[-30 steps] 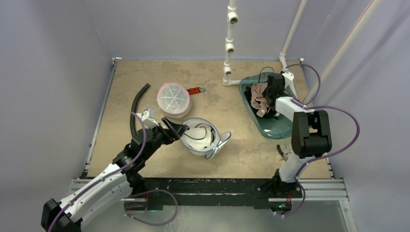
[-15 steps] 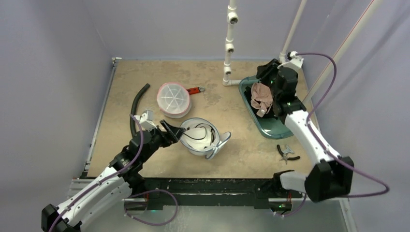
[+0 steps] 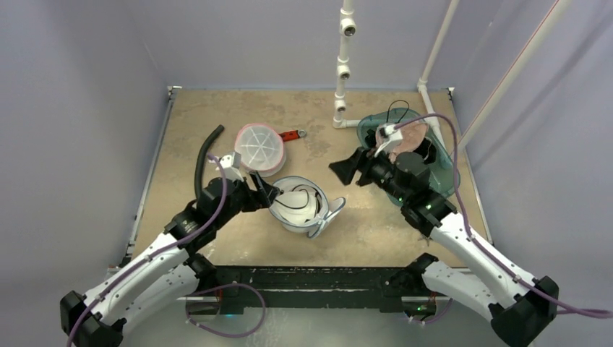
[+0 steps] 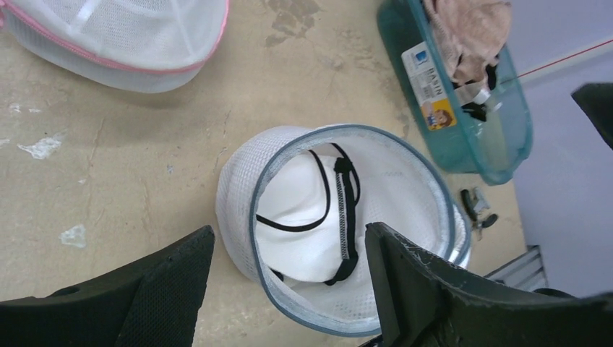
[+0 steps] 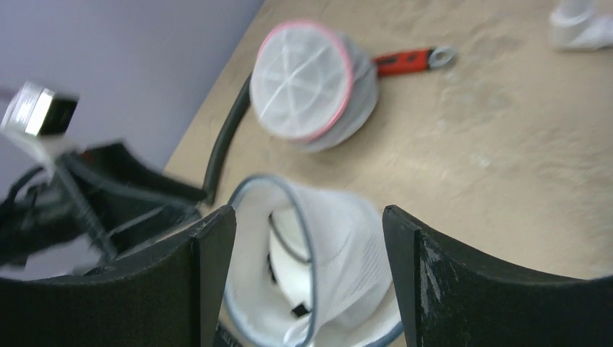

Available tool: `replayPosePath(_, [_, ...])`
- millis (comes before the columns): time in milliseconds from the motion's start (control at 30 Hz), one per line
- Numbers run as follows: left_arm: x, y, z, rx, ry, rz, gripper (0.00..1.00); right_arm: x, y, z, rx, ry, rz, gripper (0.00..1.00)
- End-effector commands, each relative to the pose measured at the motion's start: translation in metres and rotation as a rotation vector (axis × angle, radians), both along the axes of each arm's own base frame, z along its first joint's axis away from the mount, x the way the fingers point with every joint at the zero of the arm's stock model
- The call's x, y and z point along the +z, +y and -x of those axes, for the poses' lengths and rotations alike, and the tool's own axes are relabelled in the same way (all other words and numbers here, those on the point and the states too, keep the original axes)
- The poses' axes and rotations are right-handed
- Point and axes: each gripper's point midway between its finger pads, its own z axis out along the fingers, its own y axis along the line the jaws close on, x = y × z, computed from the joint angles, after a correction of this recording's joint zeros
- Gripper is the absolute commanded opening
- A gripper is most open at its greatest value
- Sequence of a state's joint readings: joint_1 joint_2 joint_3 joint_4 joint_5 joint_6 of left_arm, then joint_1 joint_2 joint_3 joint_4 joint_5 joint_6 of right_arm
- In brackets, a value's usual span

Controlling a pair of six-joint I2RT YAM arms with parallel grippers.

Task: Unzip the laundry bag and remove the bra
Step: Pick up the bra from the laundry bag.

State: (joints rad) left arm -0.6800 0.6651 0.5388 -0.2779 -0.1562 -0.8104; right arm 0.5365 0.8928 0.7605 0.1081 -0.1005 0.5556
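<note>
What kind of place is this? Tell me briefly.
Probably a robot test cell: a worn table boxed in by plain walls, a white pipe frame, and staged props like the laundry bag.

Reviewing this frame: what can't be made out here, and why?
- Bag zip: too small to pick out from above. The right wrist view is blurred, and the right end effector cuts across the rim.
- Bin label: in the left wrist view the print is too small to read.
- Pliers: hidden under the right arm in the top view, tiny in the left wrist view.
- Cloth: partly behind the right arm in the top view.
</note>
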Motion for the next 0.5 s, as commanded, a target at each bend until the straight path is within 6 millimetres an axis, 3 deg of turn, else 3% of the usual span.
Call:
replayPosePath(0, [-0.007, -0.002, -0.005, -0.055, 0.028, -0.131, 0.74, -0.023, 0.029, 0.040, 0.132, 0.028, 0.120, 0.76])
replayPosePath(133, [-0.012, 0.002, -0.017, -0.024, 0.044, -0.219, 0.72, -0.069, 0.056, 0.049, 0.116, 0.092, 0.321, 0.74])
replayPosePath(233, [-0.017, 0.005, -0.021, -0.022, 0.074, -0.282, 0.71, -0.089, 0.067, 0.048, 0.079, 0.110, 0.394, 0.74])
replayPosePath(367, [-0.025, 0.001, -0.022, -0.047, 0.094, -0.302, 0.69, -0.099, 0.054, 0.040, -0.031, 0.124, 0.481, 0.73])
replayPosePath(467, [-0.032, -0.003, -0.023, -0.060, 0.098, -0.295, 0.59, -0.087, 0.047, 0.042, -0.055, 0.097, 0.448, 0.74])
